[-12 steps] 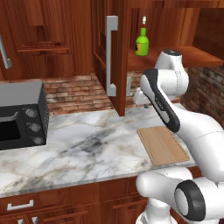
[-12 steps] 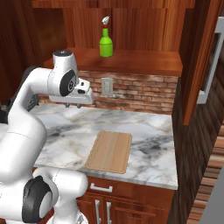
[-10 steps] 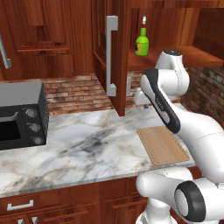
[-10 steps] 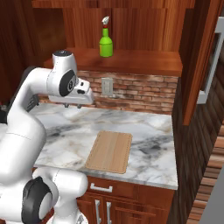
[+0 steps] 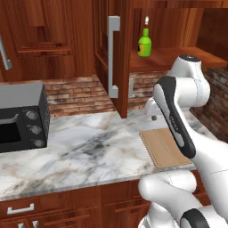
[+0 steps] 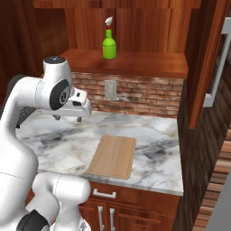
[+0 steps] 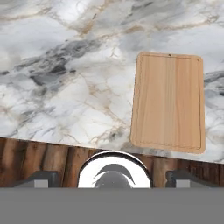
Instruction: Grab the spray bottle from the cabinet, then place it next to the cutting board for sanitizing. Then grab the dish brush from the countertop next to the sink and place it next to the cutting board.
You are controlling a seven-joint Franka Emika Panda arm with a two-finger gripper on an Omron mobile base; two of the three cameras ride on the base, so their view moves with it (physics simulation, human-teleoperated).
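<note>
Above the marble surface the gripper, jaws spread and empty, has moved lower and still hangs short of the spray bottle up on the cabinet shelf.

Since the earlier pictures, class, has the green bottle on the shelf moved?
No. The green bottle stands in the same spot on the cabinet shelf, above the wall socket, as before.

Counter: grey-veined white marble, over reddish wood drawers.
Microwave: black, on the counter at 9 o'clock in the left base view.
Backsplash: red brick.
Outlet: on the brick, at 12 o'clock.
</note>
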